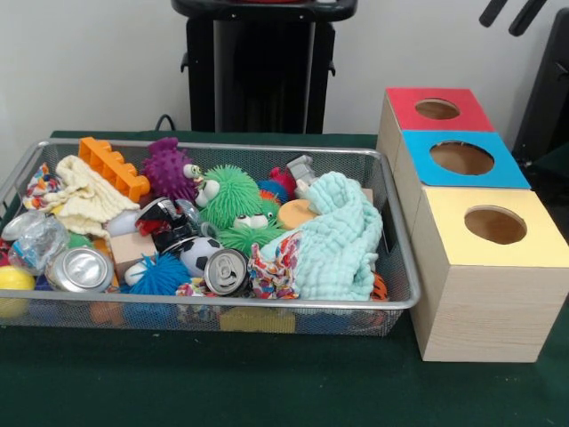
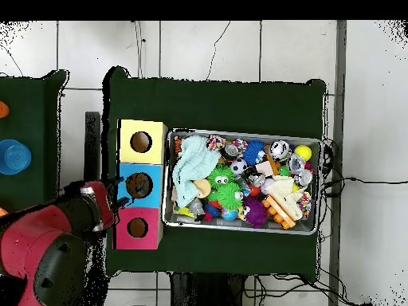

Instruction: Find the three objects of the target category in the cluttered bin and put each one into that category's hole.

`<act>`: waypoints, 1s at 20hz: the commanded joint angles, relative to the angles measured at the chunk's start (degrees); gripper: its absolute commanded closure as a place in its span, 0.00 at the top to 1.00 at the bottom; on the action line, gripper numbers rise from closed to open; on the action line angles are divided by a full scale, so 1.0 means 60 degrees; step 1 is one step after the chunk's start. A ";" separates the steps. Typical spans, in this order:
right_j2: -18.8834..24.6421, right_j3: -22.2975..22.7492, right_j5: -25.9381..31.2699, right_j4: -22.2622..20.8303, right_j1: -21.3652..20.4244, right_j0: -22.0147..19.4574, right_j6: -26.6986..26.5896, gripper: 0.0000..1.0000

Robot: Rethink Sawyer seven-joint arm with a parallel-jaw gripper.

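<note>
Gripper is visible in the overhead pic, at the end of the red and black arm (image 2: 48,247), held above the blue box, well apart from the bin, fingers wide open. Wire mesh bin (image 1: 391,191) sits on the green table cover (image 1: 267,382), packed w/ clutter: two drink cans (image 1: 225,270), mint cloth (image 1: 342,240) at the right end, green fuzzy toy (image 1: 229,197), purple spiky toy (image 1: 169,166), orange comb-like block (image 1: 111,165), cream cloth (image 1: 84,197). Right of the bin, touching each other in a row: yellow box (image 1: 489,267) nearest, blue box (image 1: 458,160), red box (image 1: 436,111) farthest, each w/ a round hole on top.
</note>
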 commanded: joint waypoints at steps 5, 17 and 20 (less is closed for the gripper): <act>0.1746 0.1148 -0.0947 -0.0915 -0.0149 -0.0141 -0.0055 1.00; 0.2071 0.1347 -0.0856 -0.0928 -0.0703 -0.0414 -0.0385 1.00; 0.2215 0.1458 -0.0805 -0.0947 -0.0908 -0.0533 -0.0514 1.00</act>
